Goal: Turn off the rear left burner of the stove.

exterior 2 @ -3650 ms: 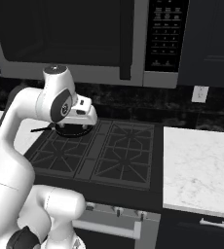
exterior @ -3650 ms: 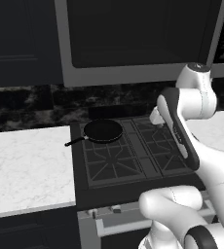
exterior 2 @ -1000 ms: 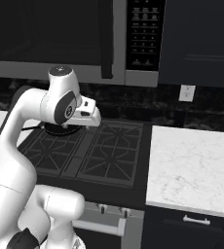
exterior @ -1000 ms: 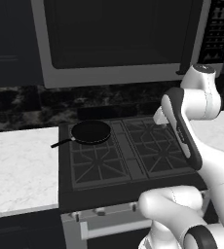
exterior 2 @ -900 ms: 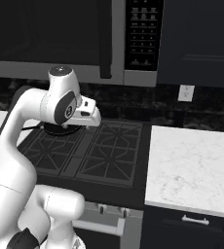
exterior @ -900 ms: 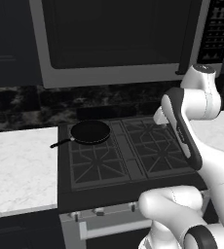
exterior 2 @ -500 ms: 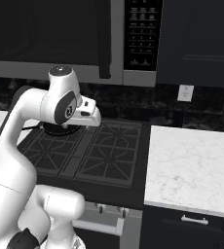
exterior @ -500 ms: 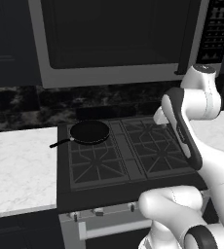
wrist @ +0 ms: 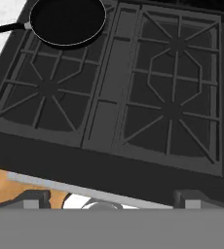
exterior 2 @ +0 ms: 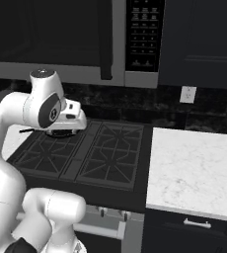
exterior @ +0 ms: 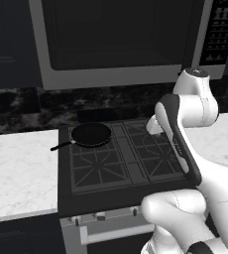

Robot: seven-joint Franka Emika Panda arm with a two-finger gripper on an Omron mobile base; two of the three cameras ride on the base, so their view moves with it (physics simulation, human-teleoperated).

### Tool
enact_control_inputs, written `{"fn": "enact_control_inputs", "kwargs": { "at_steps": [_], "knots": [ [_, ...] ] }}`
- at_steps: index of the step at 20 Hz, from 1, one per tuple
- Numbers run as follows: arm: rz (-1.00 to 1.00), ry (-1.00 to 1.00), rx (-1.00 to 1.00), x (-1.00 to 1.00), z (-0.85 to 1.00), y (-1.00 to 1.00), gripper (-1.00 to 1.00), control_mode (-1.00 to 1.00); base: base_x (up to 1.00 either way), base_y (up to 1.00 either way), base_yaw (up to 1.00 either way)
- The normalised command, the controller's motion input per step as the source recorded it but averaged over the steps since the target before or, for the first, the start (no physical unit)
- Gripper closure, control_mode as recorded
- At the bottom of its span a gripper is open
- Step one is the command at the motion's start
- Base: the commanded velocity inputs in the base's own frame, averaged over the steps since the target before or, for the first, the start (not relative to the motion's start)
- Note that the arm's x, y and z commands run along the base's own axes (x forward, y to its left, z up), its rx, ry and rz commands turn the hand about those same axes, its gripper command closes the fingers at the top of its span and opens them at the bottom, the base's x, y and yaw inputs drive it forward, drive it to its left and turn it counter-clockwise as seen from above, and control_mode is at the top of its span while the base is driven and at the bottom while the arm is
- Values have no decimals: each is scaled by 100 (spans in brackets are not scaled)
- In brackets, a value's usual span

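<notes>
The rear left burner (exterior: 90,140) lies in the back-left quarter of the stove (exterior: 123,161), and it is covered by a round black pan (exterior: 91,134) whose handle points out to the left over the white surface (exterior: 19,171). In the hand view the same pan (wrist: 67,19) is seen at the top left, with the front left grate below it and the two right grates beside them across the centre strip. Small knobs (exterior: 100,216) are set along the silver front panel below the cooktop, above the oven handle bar; which knob belongs to the rear left burner cannot be told.

No knob is touched yet, so the step in hand is judged to be the approach. The next move is judged to call for the hand to be brought down and forward over the stove's front edge to the panel, the right knob to be picked out among like ones, and the jaws to be closed on it before it is turned.

The arm is raised and folded over the right half of the stove, the hand held well above the grates and looking down on them. The gripper (wrist: 104,206) is open and empty, its tips barely seen at the bottom of the hand view. A large microwave (exterior: 116,44) hangs above the stove.
</notes>
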Motion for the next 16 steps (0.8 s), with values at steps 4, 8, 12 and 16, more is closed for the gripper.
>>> {"fn": "enact_control_inputs", "kwargs": {
  "at_steps": [4,8,12,16],
  "knots": [
    [23,2,-8,-49,-22,98,-100,-100,0,0,0],
    [22,1,-10,-54,-28,100,-100,-100,0,0,0],
    [22,2,-9,-52,-33,100,-100,-100,0,0,0],
    [21,3,-11,-53,-44,100,-100,-100,0,0,0]
  ]
}}
